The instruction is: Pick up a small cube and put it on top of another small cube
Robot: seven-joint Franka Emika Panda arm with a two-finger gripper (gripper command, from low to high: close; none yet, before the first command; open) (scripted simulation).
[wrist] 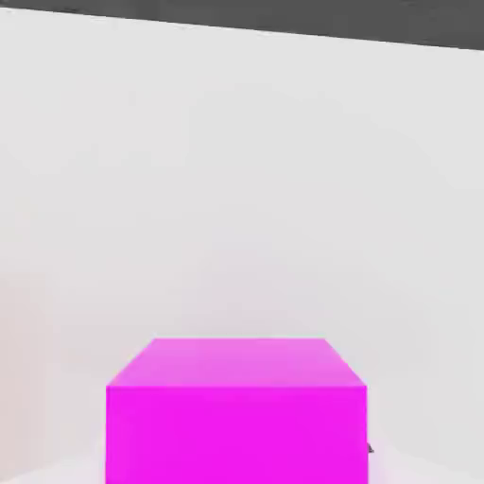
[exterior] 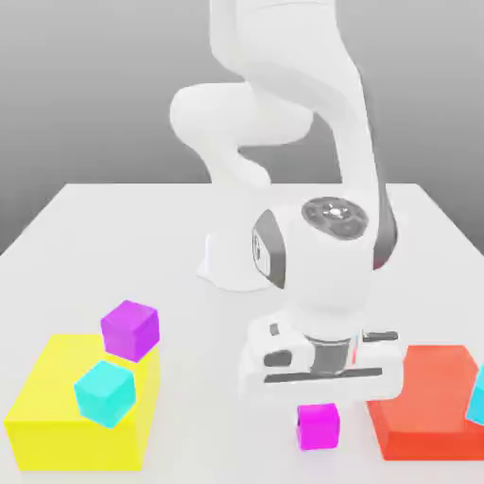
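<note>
Magenta cube [wrist: 236,430] sits below the hand, with the tool [exterior: 319,414] closed on it; whether it touches the bench [exterior: 217,378], I cannot tell. 1 purple cube [exterior: 130,331] is at the exterior view's left.

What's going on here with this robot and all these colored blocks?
The robot arm's gripper is down over a small magenta cube and appears to have just that one in its grip. A purple cube and a cyan cube are at the big yellow block, and a red block is on the exterior view's right. The magenta cube isn't stacked on another cube.
</note>
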